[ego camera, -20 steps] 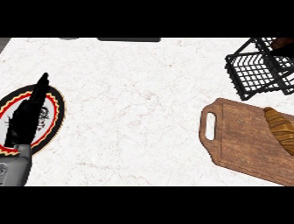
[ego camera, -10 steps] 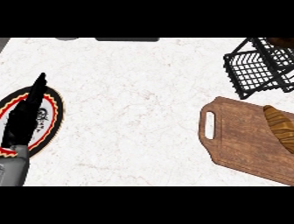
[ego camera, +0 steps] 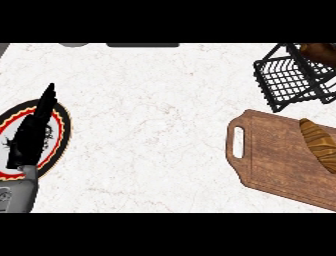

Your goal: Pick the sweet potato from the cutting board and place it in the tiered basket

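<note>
Head view looks down on a white marble bench [ego camera: 149,115]. At the left, the left hand [ego camera: 32,131] hovers over a round patterned plate [ego camera: 60,135], fingers straight and together, holding nothing. On the right, a croissant [ego camera: 320,145] lies on the wooden cutting board [ego camera: 274,160], just below the black tiered basket [ego camera: 296,77].

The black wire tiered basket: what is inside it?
A brown item, seemingly the sweet potato, sits in the black wire tiered basket's upper tier at the frame edge, partly cut off. The lower tier shows only counter through the wires.
</note>
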